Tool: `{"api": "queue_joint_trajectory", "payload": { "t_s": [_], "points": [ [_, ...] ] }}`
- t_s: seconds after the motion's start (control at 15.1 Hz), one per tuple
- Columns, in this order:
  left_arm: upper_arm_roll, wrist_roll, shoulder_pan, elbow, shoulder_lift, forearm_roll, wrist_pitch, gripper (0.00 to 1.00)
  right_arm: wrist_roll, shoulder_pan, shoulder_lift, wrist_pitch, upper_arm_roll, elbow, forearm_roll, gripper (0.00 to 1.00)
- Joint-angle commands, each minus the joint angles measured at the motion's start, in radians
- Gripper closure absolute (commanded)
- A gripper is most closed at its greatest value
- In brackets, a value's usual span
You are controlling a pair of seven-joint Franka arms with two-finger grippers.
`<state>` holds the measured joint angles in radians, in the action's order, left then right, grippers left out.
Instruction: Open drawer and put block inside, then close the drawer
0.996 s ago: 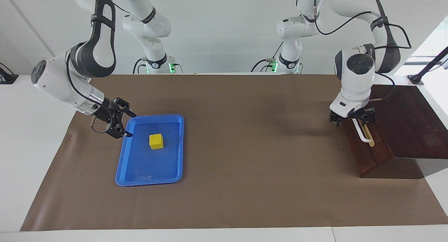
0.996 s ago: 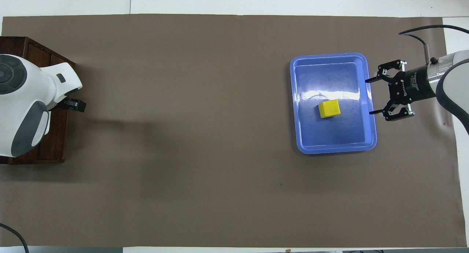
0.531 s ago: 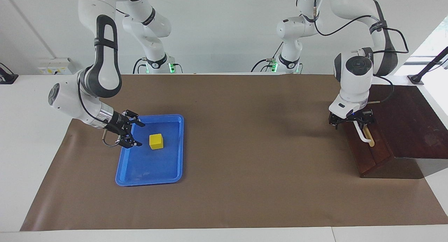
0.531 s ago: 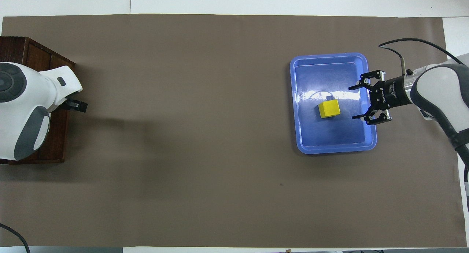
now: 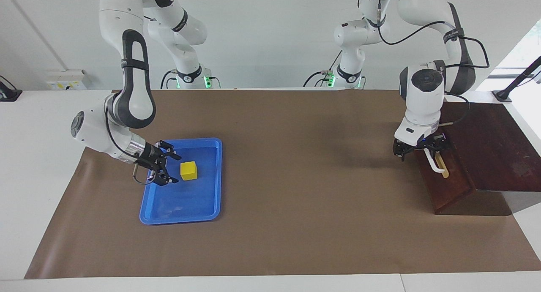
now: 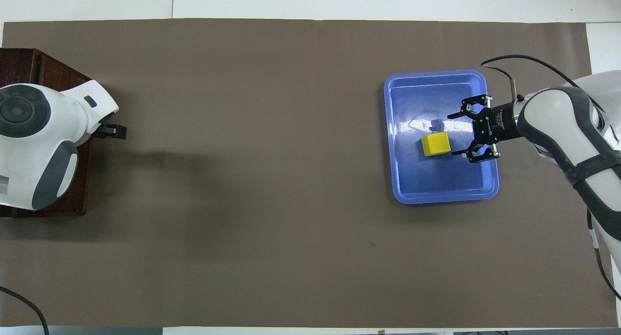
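Observation:
The yellow block (image 5: 189,170) lies in the blue tray (image 5: 186,201) at the right arm's end of the table. My right gripper (image 5: 178,170) is open and low over the tray, its fingers on either side of the block's edge; it also shows in the overhead view (image 6: 452,135) next to the block (image 6: 435,144). The dark wooden drawer (image 5: 450,186) sits at the left arm's end. My left gripper (image 5: 424,150) is open at the end of the white handle (image 5: 435,164) nearer to the robots. In the overhead view the left wrist hides most of the left gripper (image 6: 112,131) and the handle.
The dark wooden box (image 5: 494,148) around the drawer stands at the table's edge at the left arm's end; it also shows in the overhead view (image 6: 73,199). A brown mat (image 5: 296,178) covers the table between box and tray (image 6: 436,182).
My right gripper has moved over the tray's rim and in toward the block, staying open. My left gripper and the handle have shifted slightly toward the right arm's end.

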<state>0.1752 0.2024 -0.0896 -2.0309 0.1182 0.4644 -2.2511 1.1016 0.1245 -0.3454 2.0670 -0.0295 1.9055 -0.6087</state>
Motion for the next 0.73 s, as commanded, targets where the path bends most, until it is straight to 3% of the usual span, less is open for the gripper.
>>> {"api": "queue_joint_trajectory", "payload": {
  "t_s": [0.0,0.4,0.66],
  "points": [
    [0.006,0.095,0.050,0.021,0.066,-0.013,-0.042,0.00,-0.046,0.003,0.002,0.035,-0.001,0.024,-0.033,0.04],
    [0.003,0.104,0.082,0.058,0.072,-0.138,-0.025,0.00,-0.083,-0.020,0.006,0.059,-0.003,0.058,-0.034,0.04],
    [0.000,0.094,0.102,0.208,0.113,-0.057,0.195,0.00,-0.105,-0.028,0.009,0.070,-0.003,0.073,-0.037,0.04]
  ]
}}
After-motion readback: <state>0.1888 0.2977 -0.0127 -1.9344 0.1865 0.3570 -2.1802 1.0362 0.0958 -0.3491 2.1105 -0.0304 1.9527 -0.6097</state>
